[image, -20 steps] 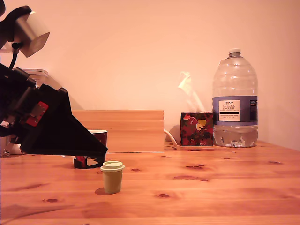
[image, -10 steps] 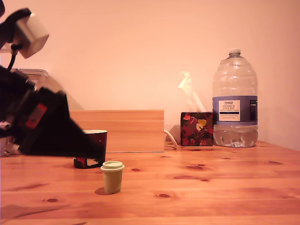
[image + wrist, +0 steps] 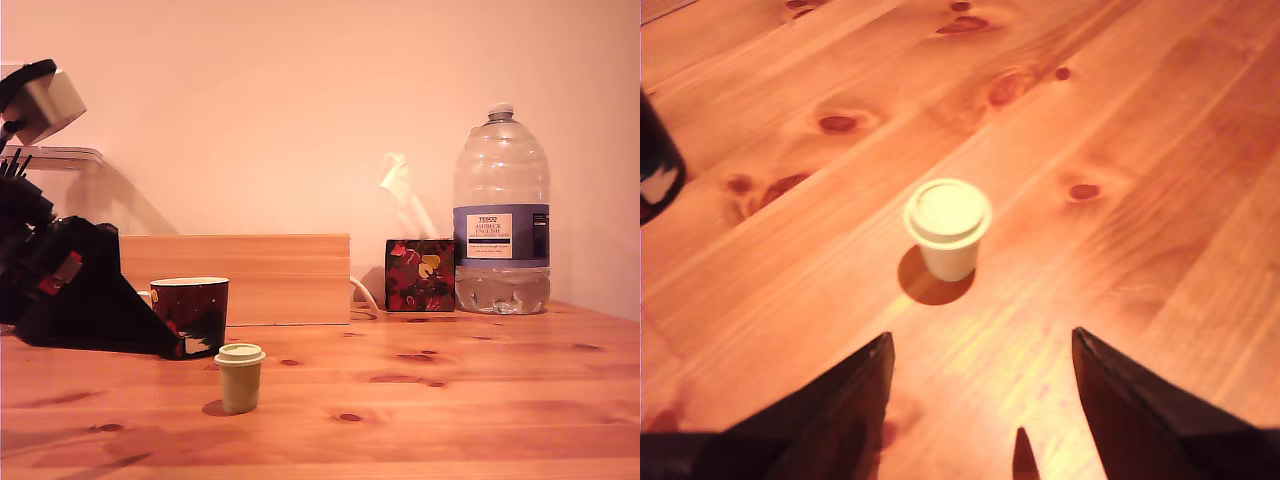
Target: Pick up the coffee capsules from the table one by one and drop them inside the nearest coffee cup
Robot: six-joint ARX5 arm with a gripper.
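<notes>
One pale olive-green coffee capsule (image 3: 240,377) stands upright on the pine table (image 3: 450,400), rim up, just in front of the dark maroon coffee cup (image 3: 191,315). In the wrist view the capsule (image 3: 947,225) sits ahead of my gripper (image 3: 981,338), apart from it, and the coffee cup (image 3: 654,160) shows only as a dark sliver at the frame edge. My gripper is open with nothing between its black fingers (image 3: 840,415). In the exterior view the gripper (image 3: 165,343) lies low over the table at the left, its tip beside the cup's base.
A plain light wooden box (image 3: 270,278) stands behind the cup. Further to the exterior view's right are a floral tissue box (image 3: 419,274) and a large water bottle (image 3: 501,215) against the wall. A white cable (image 3: 365,293) runs between the two boxes.
My arm has drawn back toward the exterior view's left and sunk lower, uncovering the coffee cup it had been hiding. The capsule has stayed put.
</notes>
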